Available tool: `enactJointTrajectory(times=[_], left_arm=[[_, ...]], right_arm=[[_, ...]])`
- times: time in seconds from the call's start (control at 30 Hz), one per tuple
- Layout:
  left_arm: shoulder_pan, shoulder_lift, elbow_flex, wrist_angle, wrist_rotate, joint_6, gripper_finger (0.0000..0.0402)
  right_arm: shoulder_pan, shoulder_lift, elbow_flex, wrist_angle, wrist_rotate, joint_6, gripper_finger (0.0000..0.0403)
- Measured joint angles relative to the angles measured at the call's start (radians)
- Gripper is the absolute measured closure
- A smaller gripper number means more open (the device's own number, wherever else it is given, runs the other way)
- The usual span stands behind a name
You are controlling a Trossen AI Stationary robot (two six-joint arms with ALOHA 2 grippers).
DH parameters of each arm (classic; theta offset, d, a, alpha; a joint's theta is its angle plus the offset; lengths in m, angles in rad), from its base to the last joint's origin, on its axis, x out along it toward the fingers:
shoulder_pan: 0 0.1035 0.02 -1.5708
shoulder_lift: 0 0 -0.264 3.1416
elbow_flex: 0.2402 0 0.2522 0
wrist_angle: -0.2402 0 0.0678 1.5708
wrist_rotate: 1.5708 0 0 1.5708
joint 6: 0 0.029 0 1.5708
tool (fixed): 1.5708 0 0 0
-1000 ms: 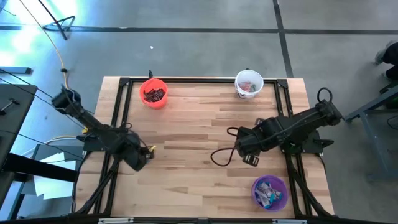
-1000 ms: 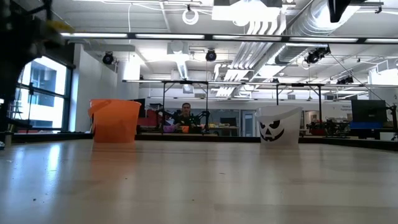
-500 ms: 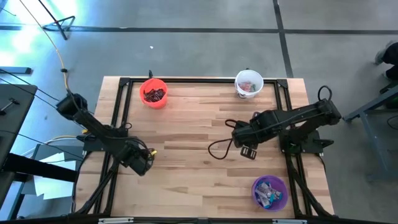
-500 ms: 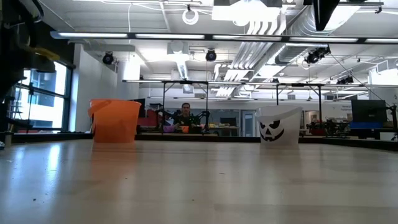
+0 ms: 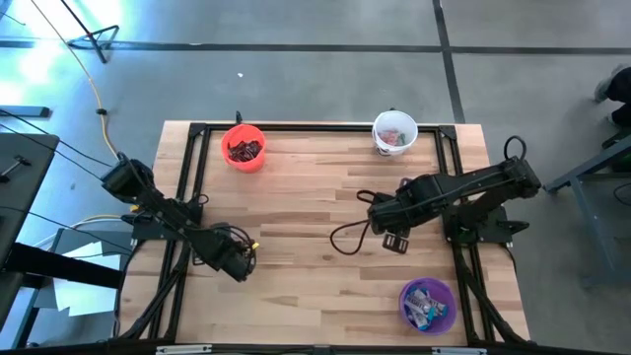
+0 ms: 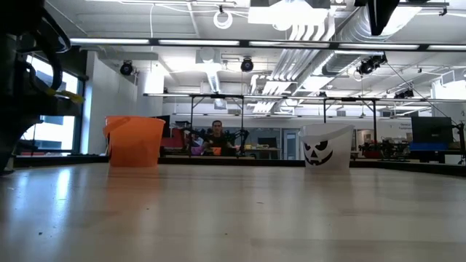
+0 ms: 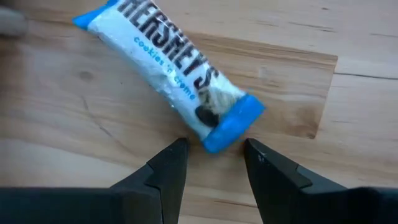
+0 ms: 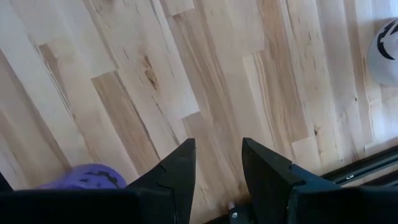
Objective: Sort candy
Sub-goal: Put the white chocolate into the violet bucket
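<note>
My left gripper point(image 7: 211, 163) hangs low over the left part of the table point(image 5: 325, 197), fingers apart with nothing between them. Just ahead of the tips lies a candy bar point(image 7: 171, 78) in a blue-and-white wrapper, flat on the wood and set at a slant to my fingers, its near blue end almost between them. I judge it light, with a slick, crinkly wrapper and a brittle bar inside, so I would straddle the middle across its narrow width rather than pinch the flimsy sealed end. Farther back, the orange cup point(image 5: 244, 147) and white cup point(image 5: 394, 132) already hold candy. My right gripper point(image 5: 395, 241) waits mid-table, fingers apart and empty, near the purple cup point(image 5: 428, 305).
</note>
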Motion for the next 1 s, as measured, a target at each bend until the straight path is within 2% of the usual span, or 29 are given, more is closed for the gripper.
enactJointTrajectory(times=[0.2,0.33,0.47,0.57,0.77,1.0], left_arm=[[0.000,-0.007,0.000,0.002,0.004,-0.006,0.0249],[0.000,-0.036,0.041,-0.008,-0.005,-0.001,0.0249],[0.001,-0.039,0.105,-0.152,-0.046,0.001,0.0249],[0.015,-0.039,0.131,-0.229,-0.032,0.001,0.0249],[0.062,-0.038,0.115,-0.237,0.034,-0.014,0.0249],[0.150,-0.036,0.113,-0.237,-0.001,-0.017,0.0249]], right_arm=[[0.000,0.000,0.000,0.000,-0.016,-0.019,0.0279],[0.000,0.000,0.000,0.000,-0.028,-0.043,0.0279],[0.000,0.000,0.000,0.000,-0.029,-0.053,0.0279],[0.000,0.000,0.000,0.000,-0.029,-0.059,0.0279],[0.000,0.000,0.000,0.000,-0.029,-0.063,0.0279],[0.000,0.000,0.000,0.000,-0.054,-0.132,0.0279]])
